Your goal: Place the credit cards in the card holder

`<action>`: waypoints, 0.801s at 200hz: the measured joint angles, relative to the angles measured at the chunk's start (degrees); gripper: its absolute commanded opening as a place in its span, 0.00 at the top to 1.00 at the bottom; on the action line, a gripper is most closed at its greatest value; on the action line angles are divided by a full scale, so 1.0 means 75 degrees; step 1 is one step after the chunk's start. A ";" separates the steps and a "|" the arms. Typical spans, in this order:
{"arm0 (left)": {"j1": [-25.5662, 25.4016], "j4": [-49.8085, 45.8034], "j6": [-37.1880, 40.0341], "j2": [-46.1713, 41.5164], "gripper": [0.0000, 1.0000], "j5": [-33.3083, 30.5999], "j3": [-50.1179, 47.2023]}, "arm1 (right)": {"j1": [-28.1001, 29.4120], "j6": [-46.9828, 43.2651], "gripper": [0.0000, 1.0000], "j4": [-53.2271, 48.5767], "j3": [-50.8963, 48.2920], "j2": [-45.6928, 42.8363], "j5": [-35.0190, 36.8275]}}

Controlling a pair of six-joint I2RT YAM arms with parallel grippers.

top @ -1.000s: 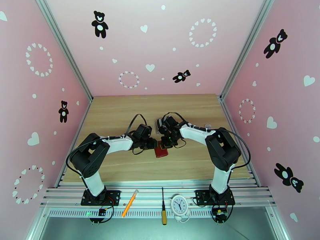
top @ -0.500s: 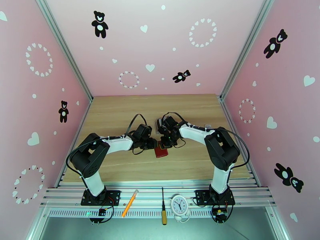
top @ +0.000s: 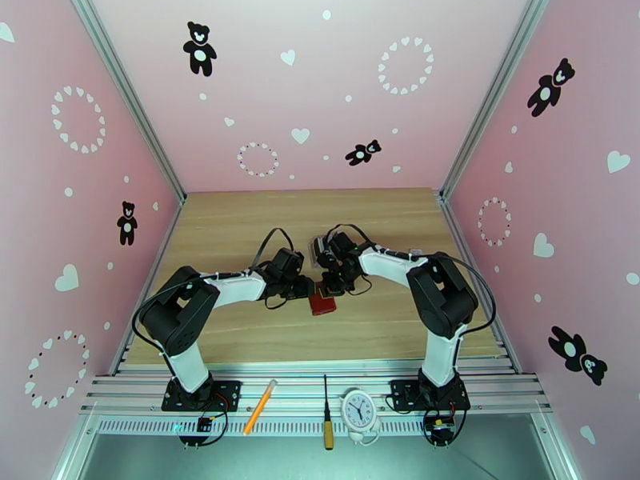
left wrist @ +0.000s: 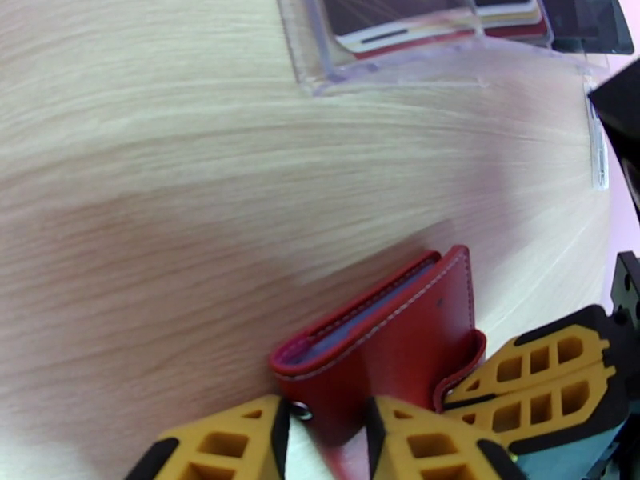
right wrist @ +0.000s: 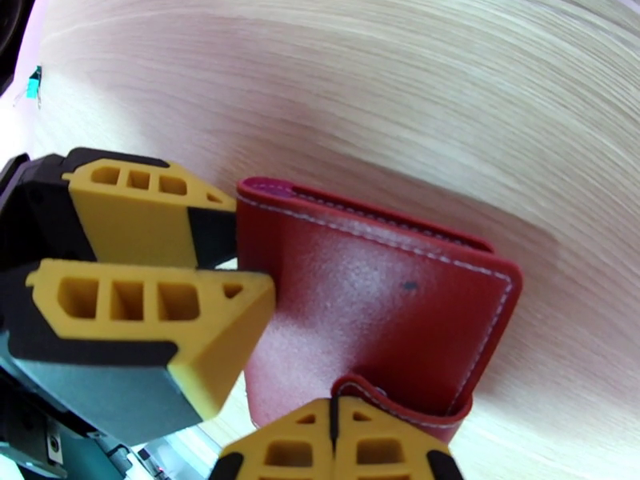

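Two ribbed yellow claws clench one folded, white-stitched dark-red leather-like card holder [right wrist: 376, 306] on the pale wood-grain table [left wrist: 160, 194], the left claw [left wrist: 326, 414] gripping its edge, the right claw [right wrist: 334, 410] pinching its curved snap tab [right wrist: 400, 398], near a clear plastic stand [left wrist: 320, 66] of flat credit cards [left wrist: 416, 30].

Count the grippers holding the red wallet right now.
2. The left gripper clamps the red wallet by one edge, and the right gripper pinches its snap tab.
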 measured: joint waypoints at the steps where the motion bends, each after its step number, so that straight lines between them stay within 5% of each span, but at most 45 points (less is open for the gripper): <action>1: 0.0000 0.0000 -0.0003 0.0000 0.66 0.0000 0.0000 | -0.0006 0.0000 1.00 0.0003 0.0000 0.0000 -0.0003; 160: 0.0000 -0.0323 0.0082 0.0175 0.66 -0.0032 0.0303 | -0.0673 0.0399 1.00 0.0533 -0.0391 0.0204 -0.1297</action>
